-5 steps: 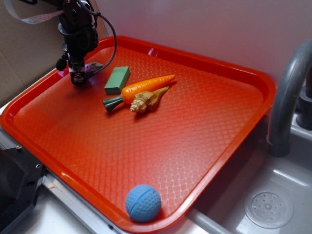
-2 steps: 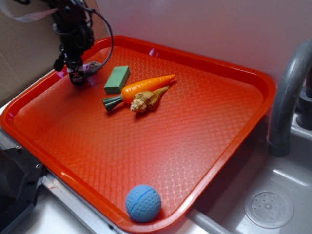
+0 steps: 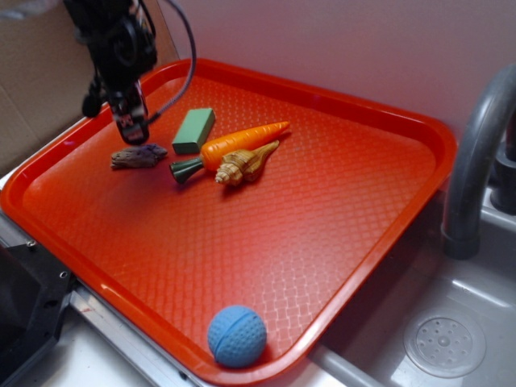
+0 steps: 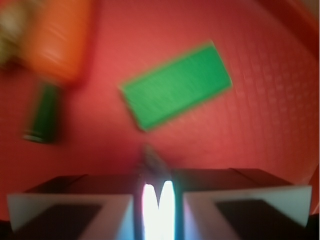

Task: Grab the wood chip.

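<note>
No readable writing anywhere. The wood chip [image 3: 139, 156] is a jagged grey-brown flat scrap lying on the red tray [image 3: 339, 242], just left of the green block [image 3: 194, 131]. Gripper [image 3: 134, 137] sits right above it, fingers pressed together, holding nothing.

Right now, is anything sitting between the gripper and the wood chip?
Nothing visible. The gripper hangs just above the wood chip, which lies alone on the tray. The green block and carrot sit off to the side, apart from it.
</note>
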Tool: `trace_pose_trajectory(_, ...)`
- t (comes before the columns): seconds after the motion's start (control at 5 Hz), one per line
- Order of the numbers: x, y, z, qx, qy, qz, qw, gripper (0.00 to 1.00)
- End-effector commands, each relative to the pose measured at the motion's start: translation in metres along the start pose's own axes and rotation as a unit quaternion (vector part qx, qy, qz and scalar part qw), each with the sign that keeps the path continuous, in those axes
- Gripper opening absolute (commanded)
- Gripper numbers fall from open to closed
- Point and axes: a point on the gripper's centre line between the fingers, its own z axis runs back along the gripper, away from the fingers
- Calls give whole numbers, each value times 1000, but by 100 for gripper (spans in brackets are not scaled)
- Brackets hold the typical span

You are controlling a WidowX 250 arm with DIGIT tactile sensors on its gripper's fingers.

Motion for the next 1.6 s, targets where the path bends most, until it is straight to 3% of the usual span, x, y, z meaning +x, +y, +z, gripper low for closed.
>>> trace_pose_trajectory(0.0,13,-3,29,21,-36,-14,999,0)
trace_pose_trajectory(0.4,16,-2,33,16,-40,-13,999,0)
trace_pose_trajectory(0.6,2,7,14,32,-26,-24,999,100)
trace_pose_trajectory(0.8,-13,15,-11,46,-5,-40,998,100)
trace_pose_trajectory(1.4,-29,24,-44,47,24,-45,998,100)
